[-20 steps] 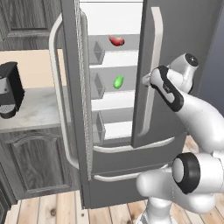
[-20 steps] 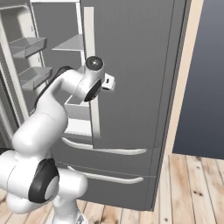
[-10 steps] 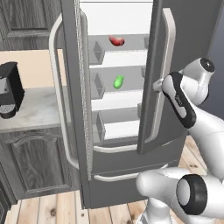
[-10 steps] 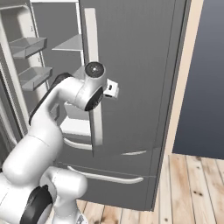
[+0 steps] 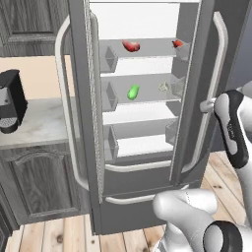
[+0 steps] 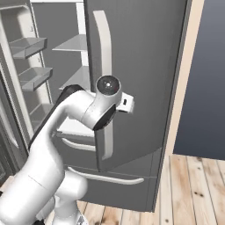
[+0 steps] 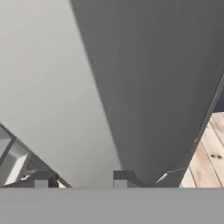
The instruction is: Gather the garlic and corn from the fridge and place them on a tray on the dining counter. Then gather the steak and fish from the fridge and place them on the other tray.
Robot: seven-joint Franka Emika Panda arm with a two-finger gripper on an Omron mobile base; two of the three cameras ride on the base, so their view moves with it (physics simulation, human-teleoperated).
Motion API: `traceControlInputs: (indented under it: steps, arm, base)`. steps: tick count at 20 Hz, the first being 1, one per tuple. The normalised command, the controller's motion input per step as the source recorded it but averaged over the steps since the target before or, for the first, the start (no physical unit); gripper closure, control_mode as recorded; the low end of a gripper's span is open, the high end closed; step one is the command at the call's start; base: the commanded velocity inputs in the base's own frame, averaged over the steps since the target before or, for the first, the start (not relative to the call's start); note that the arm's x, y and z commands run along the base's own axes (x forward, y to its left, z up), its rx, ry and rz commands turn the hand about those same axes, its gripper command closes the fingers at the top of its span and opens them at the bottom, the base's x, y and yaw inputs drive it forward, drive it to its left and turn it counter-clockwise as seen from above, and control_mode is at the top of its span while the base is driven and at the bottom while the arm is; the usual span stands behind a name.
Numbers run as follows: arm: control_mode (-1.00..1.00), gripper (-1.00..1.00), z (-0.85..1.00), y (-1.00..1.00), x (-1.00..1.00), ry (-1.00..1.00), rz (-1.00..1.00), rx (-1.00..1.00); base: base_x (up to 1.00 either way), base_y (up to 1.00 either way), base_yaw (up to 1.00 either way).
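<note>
Lettering on the dark forearm cover in the left base view, a small pale mark, too small to read.

Corn [image 5: 133, 92] on the middle shelf of the fridge [image 5: 147, 197], well apart from the tool [image 5: 206, 104], inward past the edge of the right door [image 5: 189, 74] and about level with the tool. Long axis tilted, close to upright, upper end leaning toward the tool's side. Garlic [image 5: 163, 87] on the same shelf, nearer the tool than the corn, too small to tell how it points. Steak [image 5: 130, 46] one shelf up, above the tool's level, lying flat with its long axis across the shelf. Second reddish piece [image 5: 178, 43] on that upper shelf, close to the door edge, nearer the tool than the steak.

Arm [image 6: 66, 114] rising from the base, bent sharply at the elbow, forearm reaching level to the pale vertical handle [image 6: 103, 57] of the right door, wrist up against it at mid-height. Tool [image 7: 81, 181] looking along the door face, pale handle surface running between the two dark finger tips [image 7: 41, 183], dark door panel to one side and plank floor [image 7: 205, 157] at the corner. Whether the tips already press the handle or stand narrowly off it, impossible to tell.

Left door [image 5: 76, 98] swung wide open, far from the tool. Beyond it, farther still from the tool, black coffee machine [image 5: 10, 101] on a pale worktop [image 5: 39, 128].
</note>
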Motion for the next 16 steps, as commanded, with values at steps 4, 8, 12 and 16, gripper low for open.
traceControlInputs:
  steps: [4, 8, 12, 16]
  arm:
    - [-1.00, -1.00, 0.00, -0.09, -0.39, 0.01, -0.03, 0.00]
    - [-1.00, -1.00, 0.00, -0.04, -0.86, 0.00, -0.08, 0.00]
    - [-1.00, -1.00, 0.00, 0.00, -1.00, 0.00, -0.15, 0.00]
    - [-1.00, -1.00, 0.06, 0.26, -0.72, 0.00, -0.13, 0.02]
  base:
    - [0.00, 0.00, 0.00]
    - [0.00, 0.00, 0.00]
    - [0.00, 0.00, 0.00]
    - [0.00, 0.00, 0.00]
